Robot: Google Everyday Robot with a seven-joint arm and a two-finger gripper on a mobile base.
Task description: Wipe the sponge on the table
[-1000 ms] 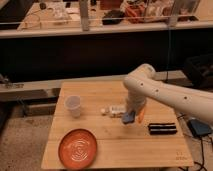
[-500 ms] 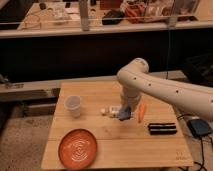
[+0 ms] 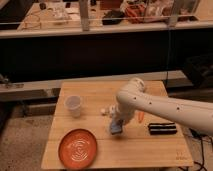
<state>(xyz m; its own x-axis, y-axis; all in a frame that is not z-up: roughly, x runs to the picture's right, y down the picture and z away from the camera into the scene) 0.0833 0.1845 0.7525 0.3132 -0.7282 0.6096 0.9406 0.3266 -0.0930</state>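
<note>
My gripper's blue finger hangs over the light wooden table [image 3: 150, 152], just left of its middle. My gripper [image 3: 115, 123] points down over the table and touches nothing. My white arm [image 3: 165, 107] reaches in from the right edge and bends over the table's centre.
An orange plate [image 3: 78, 148] sits at the front left and a white cup [image 3: 73, 105] behind it. A small white packet [image 3: 105, 110] lies left of the gripper. Right of the gripper are a small orange item [image 3: 140, 116] and a black oblong bar [image 3: 162, 128]. A cluttered workbench [image 3: 120, 20] runs behind.
The gripper has moved left and toward the table's front edge. The arm's elbow has swung left with it.
</note>
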